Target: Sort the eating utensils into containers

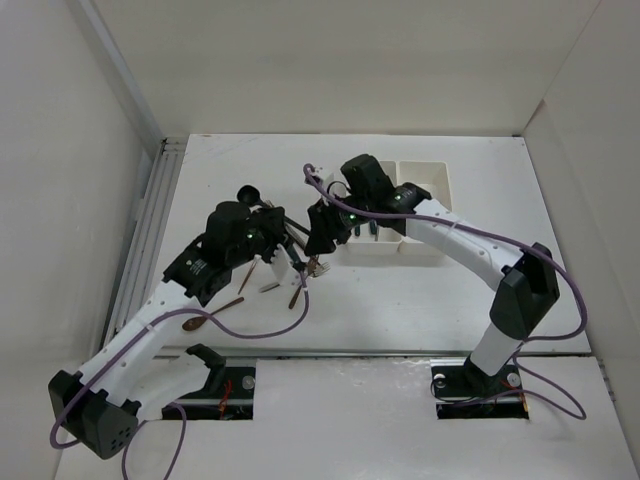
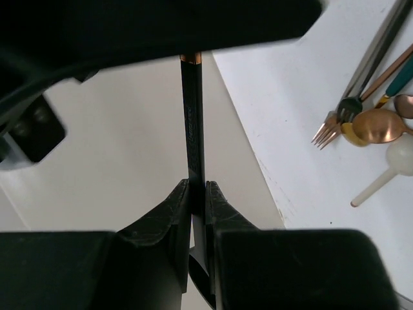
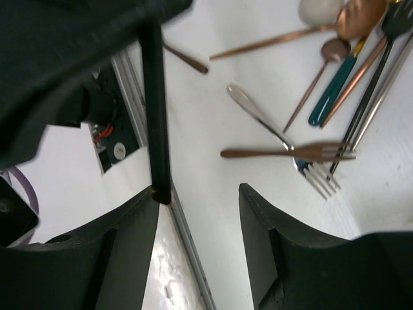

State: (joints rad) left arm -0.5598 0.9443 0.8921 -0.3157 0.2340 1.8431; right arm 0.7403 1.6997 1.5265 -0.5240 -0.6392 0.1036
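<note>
Two arms lean in from the near edge of the worktop [image 1: 450,300]. Nearest them, a lone copper spoon [image 1: 195,322] lies just beside the left forearm, at about 8 o'clock from the worktop's middle. Farther in, around the middle, the loose eating utensils [image 1: 248,276] lie scattered in a small heap.

Over that heap the left gripper [image 2: 198,194] has its fingers pressed together on a dark-handled utensil [image 2: 195,129]. They pinch the slim black handle low down, and the shaft runs straight away from the wrist camera to a copper-coloured band at its far end. The head sticks out beyond the fingers, and the top view shows it as a black spoon bowl.

The right gripper [image 3: 200,194] faces it from the 2 o'clock side. Its fingers [image 3: 129,232] are spread, with nothing between them. The black handle ends right at the tip of one finger, but contact cannot be told.

Past those spread fingers, in the right wrist view, a silver fork [image 3: 284,139] lies on the worktop with a copper fork [image 3: 258,154] crossing its neck. A teal-handled spoon [image 3: 332,97] and several copper and black handles fan out toward 1 o'clock.

Farthest back, at 1 o'clock from the middle, stand the containers [image 1: 400,247], two white bins joined side by side. The right arm covers much of the left bin.
</note>
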